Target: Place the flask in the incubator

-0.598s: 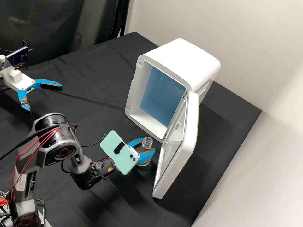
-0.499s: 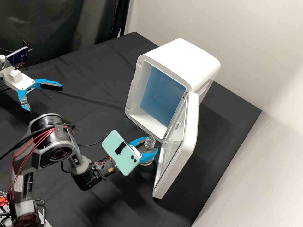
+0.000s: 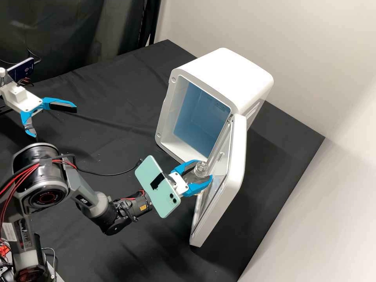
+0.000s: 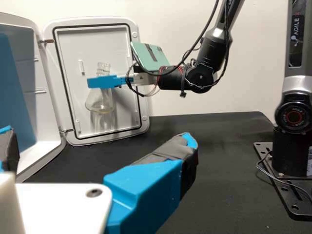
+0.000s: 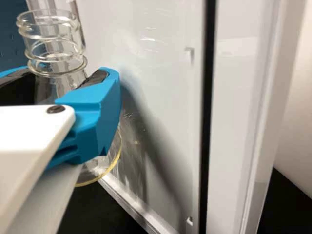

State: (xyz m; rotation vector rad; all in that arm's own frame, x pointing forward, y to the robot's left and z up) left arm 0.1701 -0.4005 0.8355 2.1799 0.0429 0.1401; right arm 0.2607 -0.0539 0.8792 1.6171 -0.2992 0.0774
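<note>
Spreading under everything, the black counter carries a white incubator with a pale blue interior, its door swung fully open. The right arm reaches toward the door with a mint-green phone mounted on its wrist. The right gripper is clamped around the neck of a clear glass conical flask. The flask is upright and raised off the counter, close against the door's inner face and just outside the chamber opening. It holds a thin yellowish layer at its base. Well apart at the counter's left, the left gripper hangs with fingers spread wide, holding nothing.
</note>
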